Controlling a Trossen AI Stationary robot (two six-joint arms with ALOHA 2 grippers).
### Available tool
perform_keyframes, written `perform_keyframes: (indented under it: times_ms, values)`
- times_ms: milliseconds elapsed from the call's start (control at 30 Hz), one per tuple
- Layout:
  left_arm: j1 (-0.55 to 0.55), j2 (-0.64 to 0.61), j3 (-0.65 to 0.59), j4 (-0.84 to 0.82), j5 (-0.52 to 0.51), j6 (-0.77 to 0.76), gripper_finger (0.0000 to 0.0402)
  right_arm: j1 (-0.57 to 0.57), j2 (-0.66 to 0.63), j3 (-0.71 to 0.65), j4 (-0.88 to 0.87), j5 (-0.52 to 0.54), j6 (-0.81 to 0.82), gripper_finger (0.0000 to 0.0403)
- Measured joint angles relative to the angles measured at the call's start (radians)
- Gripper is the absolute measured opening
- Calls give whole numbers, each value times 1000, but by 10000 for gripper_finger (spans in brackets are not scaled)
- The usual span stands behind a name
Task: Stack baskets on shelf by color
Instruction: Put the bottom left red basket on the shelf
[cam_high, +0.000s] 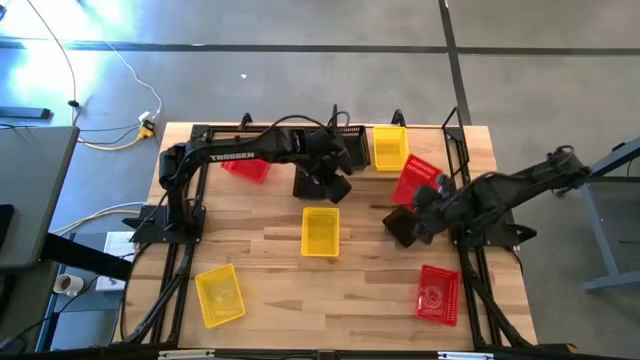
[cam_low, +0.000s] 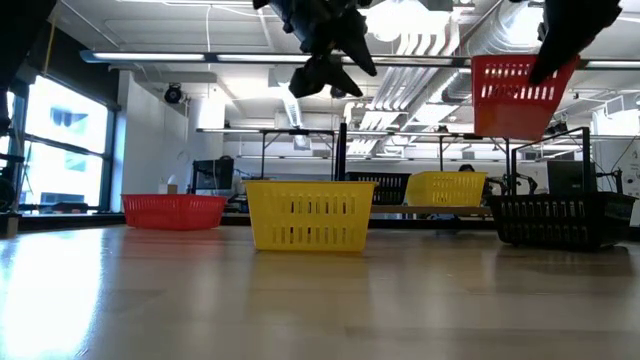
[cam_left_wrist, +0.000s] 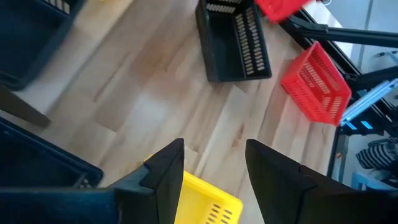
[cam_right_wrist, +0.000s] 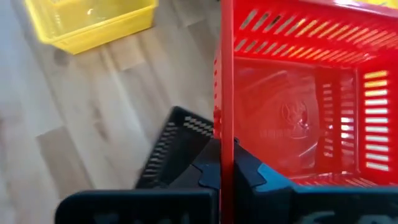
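Yellow baskets (cam_high: 320, 231): 3 | red: 3 (one (cam_right_wrist: 298, 106) clamped in right pincer (cam_right_wrist: 225, 167)) | left pincer (cam_left_wrist: 211, 168) apart

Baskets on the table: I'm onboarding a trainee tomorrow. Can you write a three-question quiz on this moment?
1. True or false: the right gripper holds a red plastic mesh basket by its wall, lifted off the table.
2. What colour is the mesh basket at the centre of the wooden table?
3. The left gripper is: A) open and empty, B) shut on a basket.

Key: 1 true; 2 yellow; 3 A.
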Motion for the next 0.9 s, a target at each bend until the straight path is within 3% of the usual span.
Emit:
perform_keyframes:
  times_ms: [333, 900]
  values:
    - [37, 0, 0, 0, 1, 56, 161, -191, -154, -27, -72, -3, -359, 0]
    - [44, 0, 0, -1, 1, 77, 161, -496, -138, -47, -140, -50, -930, 0]
